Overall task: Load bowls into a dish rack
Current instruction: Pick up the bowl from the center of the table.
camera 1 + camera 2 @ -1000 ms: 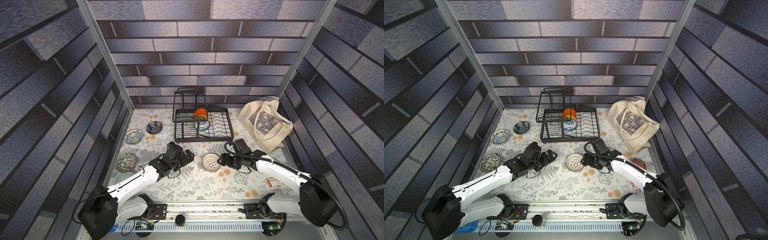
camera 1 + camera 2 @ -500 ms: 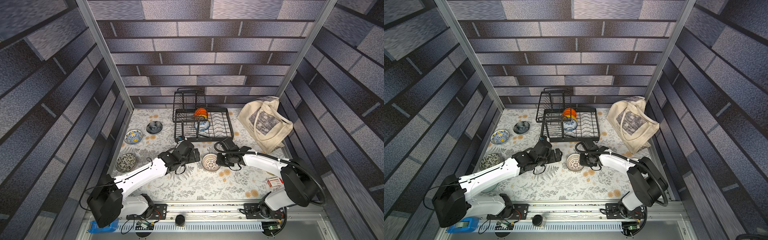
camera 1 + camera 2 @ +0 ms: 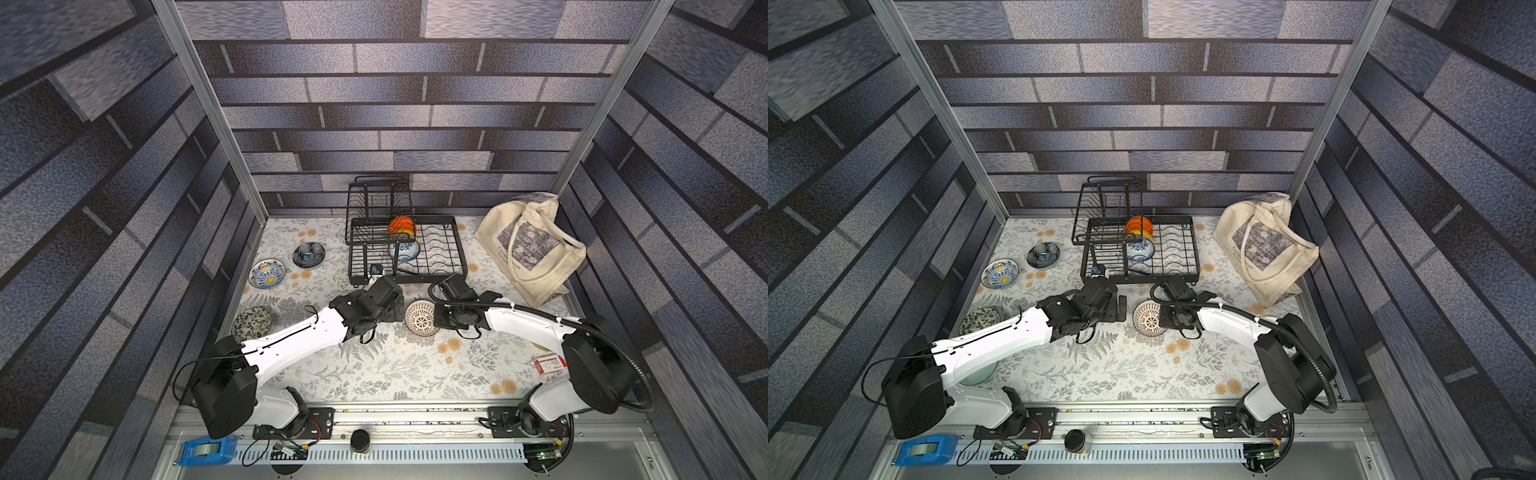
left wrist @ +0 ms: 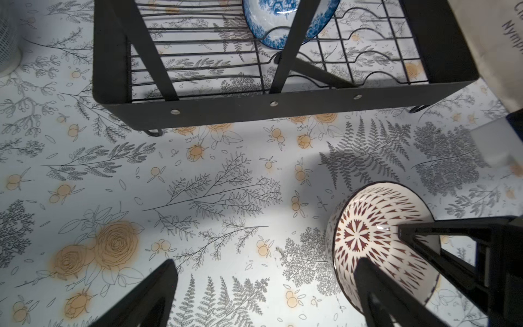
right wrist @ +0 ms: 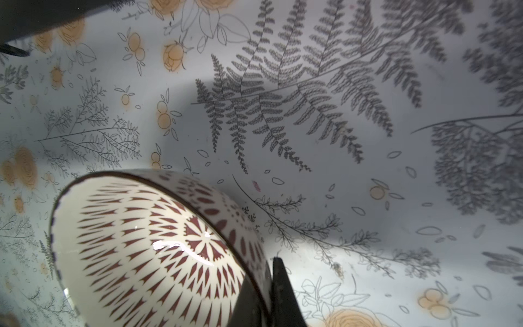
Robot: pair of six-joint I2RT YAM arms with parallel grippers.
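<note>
Right hand [image 5: 264, 288] clamped on lattice bowl [image 5: 141, 240] rim | wrist view shows pinch | left hand [image 4: 267, 262] apart

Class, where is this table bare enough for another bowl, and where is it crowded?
Widest: the mat between left arm and right arm. Narrower: between dish rack and tote bag. Crowded: around the lattice bowl before the rack, and the left edge by the blue-yellow bowl.

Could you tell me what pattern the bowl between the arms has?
White bowl, dark-red radiating dashes; right wrist view.
</note>
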